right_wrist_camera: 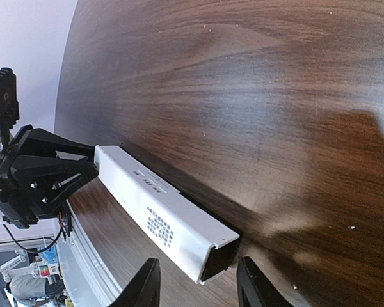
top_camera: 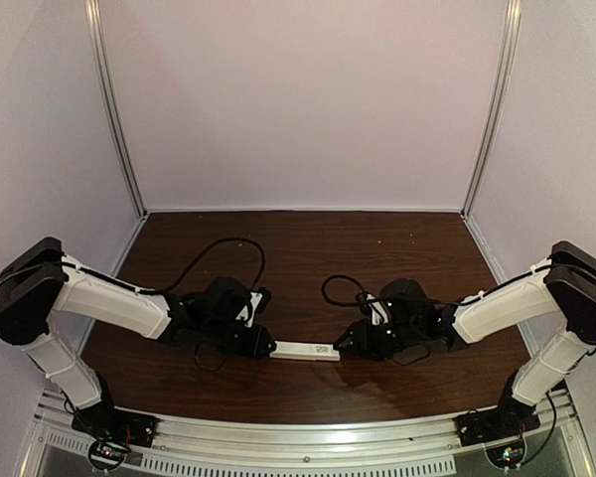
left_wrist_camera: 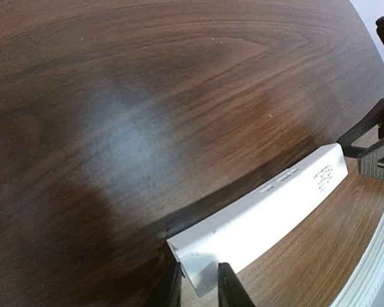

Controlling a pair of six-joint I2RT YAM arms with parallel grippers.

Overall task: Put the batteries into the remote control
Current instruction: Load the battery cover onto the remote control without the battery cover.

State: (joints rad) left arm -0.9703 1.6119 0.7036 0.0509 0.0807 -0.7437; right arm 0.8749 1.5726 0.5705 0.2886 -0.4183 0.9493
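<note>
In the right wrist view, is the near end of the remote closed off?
No: the end of the remote control nearest the right gripper shows an open, dark hollow rather than a closed face.

You have a dark wood-grain tabletop (top_camera: pixel 308 234); in the left wrist view a pale patch of glare lies on its surface. Plain pale panels enclose it: a back panel (top_camera: pixel 298 99), a left side panel (top_camera: pixel 30 119) and a right side panel (top_camera: pixel 571 119). Two metal uprights stand at the rear corners, the left upright (top_camera: pixel 116 109) and the right upright (top_camera: pixel 491 109). An aluminium rail (top_camera: pixel 308 434) runs along the near edge, with a slotted strip (top_camera: pixel 308 465) just before it.
</note>
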